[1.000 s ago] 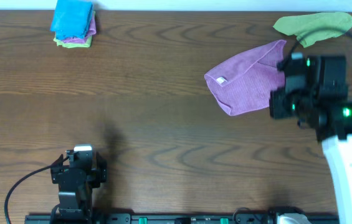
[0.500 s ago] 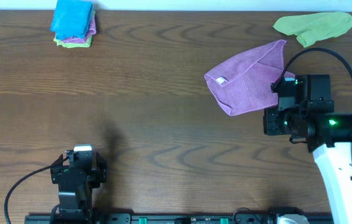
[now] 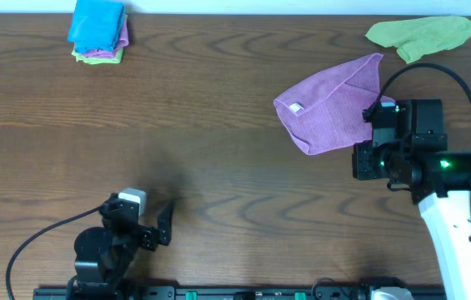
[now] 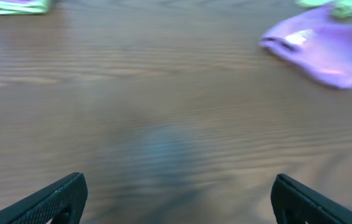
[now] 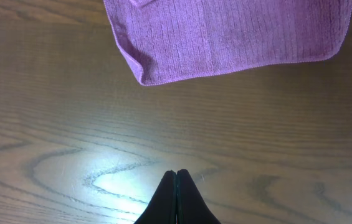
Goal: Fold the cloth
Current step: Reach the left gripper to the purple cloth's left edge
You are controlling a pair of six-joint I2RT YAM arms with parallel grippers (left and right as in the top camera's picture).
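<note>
The purple cloth lies folded over on the right half of the wooden table, its small white tag near the left corner. In the right wrist view its lower edge fills the top, and in the blurred left wrist view it sits at the upper right. My right gripper is just off the cloth's near right edge, and its shut jaws hold nothing over bare wood. My left gripper is at the near left, far from the cloth, open wide and empty.
A lime-green cloth lies crumpled at the far right corner, just beyond the purple one. A stack of folded cloths with a blue one on top sits at the far left. The right arm's cable loops over the cloth's right side.
My left arm has turned to the right, towards the cloth, and its view is blurred by motion. The right arm moved down a little a second ago and has since stayed still.
</note>
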